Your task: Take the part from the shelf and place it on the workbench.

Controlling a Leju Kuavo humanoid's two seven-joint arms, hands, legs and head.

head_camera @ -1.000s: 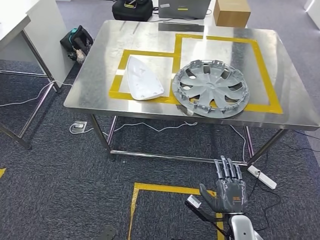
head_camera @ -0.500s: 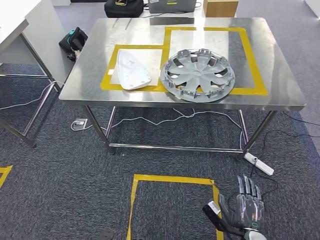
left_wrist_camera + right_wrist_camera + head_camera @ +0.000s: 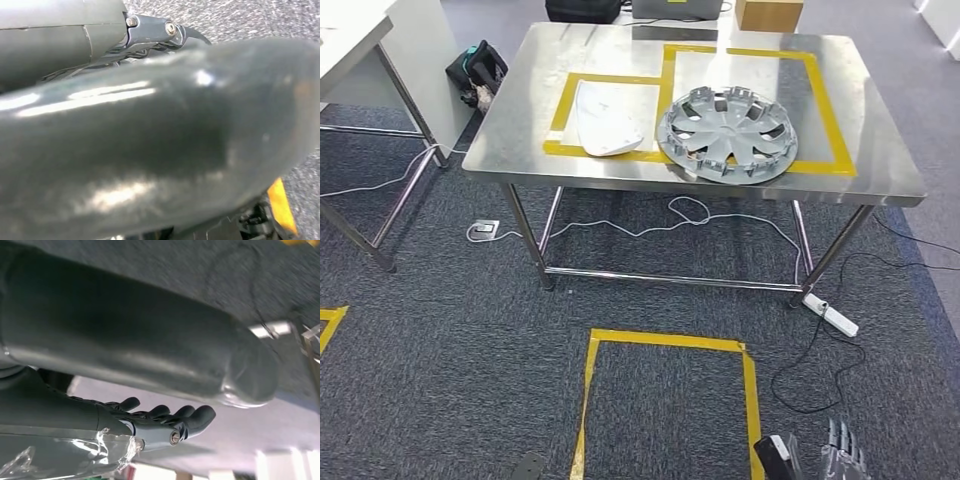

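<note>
Closest to the robot, its right hand [image 3: 842, 455] hangs low near the carpet, just poking up at the bottom edge from the head view, fingers straight and a bit apart with nothing in them. The right wrist view shows those same dark fingers [image 3: 166, 415] stretched out and empty. The left wrist view is pretty much a blurry dark curved surface, so I honestly can't tell how the left hand is set.

On the floor right in front there's a yellow tape square [image 3: 663, 345] on the grey carpet, and off to the right a white power strip [image 3: 833, 315] with its cable looping around.

Further out stands the steel workbench [image 3: 531, 130], marked with yellow tape boxes. The grey wheel cover [image 3: 727, 135] lies flat on it, sitting over the tape of the bigger box, and a white panel piece [image 3: 605, 118] lies just beside it in the smaller box.

Behind the bench there's a cardboard box [image 3: 767, 13] and a black bag [image 3: 580, 9].
</note>
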